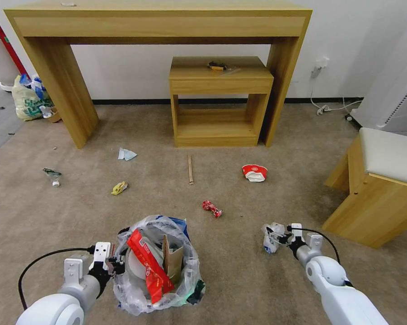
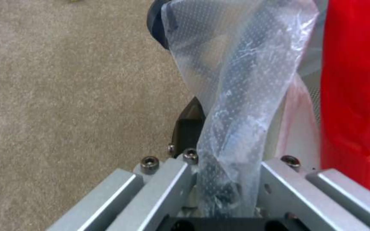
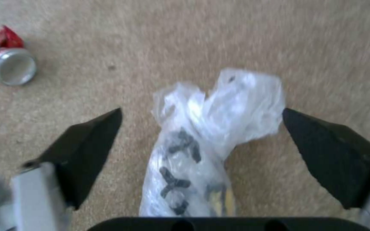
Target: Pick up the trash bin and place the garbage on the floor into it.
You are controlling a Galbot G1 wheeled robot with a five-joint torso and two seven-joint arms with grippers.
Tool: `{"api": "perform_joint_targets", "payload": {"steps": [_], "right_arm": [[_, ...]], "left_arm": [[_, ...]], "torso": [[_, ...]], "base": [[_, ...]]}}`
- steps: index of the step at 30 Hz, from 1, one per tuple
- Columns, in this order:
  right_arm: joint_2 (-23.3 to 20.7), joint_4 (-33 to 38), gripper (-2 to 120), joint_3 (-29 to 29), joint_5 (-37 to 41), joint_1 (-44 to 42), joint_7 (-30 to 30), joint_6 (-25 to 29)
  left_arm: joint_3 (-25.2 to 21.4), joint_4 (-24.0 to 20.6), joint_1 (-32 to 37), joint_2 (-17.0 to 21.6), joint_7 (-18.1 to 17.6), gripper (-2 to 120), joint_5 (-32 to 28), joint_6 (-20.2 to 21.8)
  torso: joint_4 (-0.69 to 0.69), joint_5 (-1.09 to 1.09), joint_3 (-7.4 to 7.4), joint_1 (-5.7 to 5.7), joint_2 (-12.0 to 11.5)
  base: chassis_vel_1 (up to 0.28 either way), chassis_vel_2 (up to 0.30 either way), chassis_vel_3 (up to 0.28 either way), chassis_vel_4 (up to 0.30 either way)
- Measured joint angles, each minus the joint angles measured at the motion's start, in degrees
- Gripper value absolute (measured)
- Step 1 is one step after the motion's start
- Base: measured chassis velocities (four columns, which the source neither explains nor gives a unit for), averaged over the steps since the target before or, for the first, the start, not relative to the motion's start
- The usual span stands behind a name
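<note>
The trash bin [image 1: 158, 266] sits on the floor [image 1: 257, 280] nearest the robot, with the left gripper [image 1: 115, 264] at its left rim. A crushed can [image 1: 212, 208] lies beyond it; a stick [image 1: 190, 169] and paper cup [image 1: 254, 173] lie farther off, before the small table [image 1: 219, 101], which stands under the desk [image 1: 158, 27].

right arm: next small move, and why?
Probably close the right gripper: its open fingers straddle a crumpled clear plastic wrapper on the floor, apart from both. The left gripper holds the trash bin at its rim.

White rounded arms, black cables, silver screwed brackets
</note>
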Motion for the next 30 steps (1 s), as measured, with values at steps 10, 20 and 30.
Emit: {"api": "perform_joint_targets", "payload": {"steps": [10, 20, 30], "right_arm": [[1.0, -1.7, 52, -0.5, 1.5, 0.5, 2.7, -1.1], [2.2, -3.0, 22, -0.2, 1.6, 1.3, 3.9, -0.5], [2.4, 0.9, 0, 1.4, -0.2, 0.7, 5.7, 1.6]], "left_arm": [[0.3, -0.2, -0.2, 0.2, -0.3, 0, -0.2, 0.0], [0.4, 0.0, -0.3, 0.8, -0.2, 0, -0.3, 0.0], [0.9, 0.6, -1.4, 2.0, -0.1, 0, -1.0, 0.0]], "torso": [[-0.02, 0.0, 0.0, 0.0, 0.0], [-0.01, 0.0, 0.0, 0.0, 0.0], [0.0, 0.0, 0.0, 0.0, 0.0]], "base": [[0.0, 0.0, 0.0, 0.0], [0.0, 0.0, 0.0, 0.0], [0.0, 0.0, 0.0, 0.0]]}}
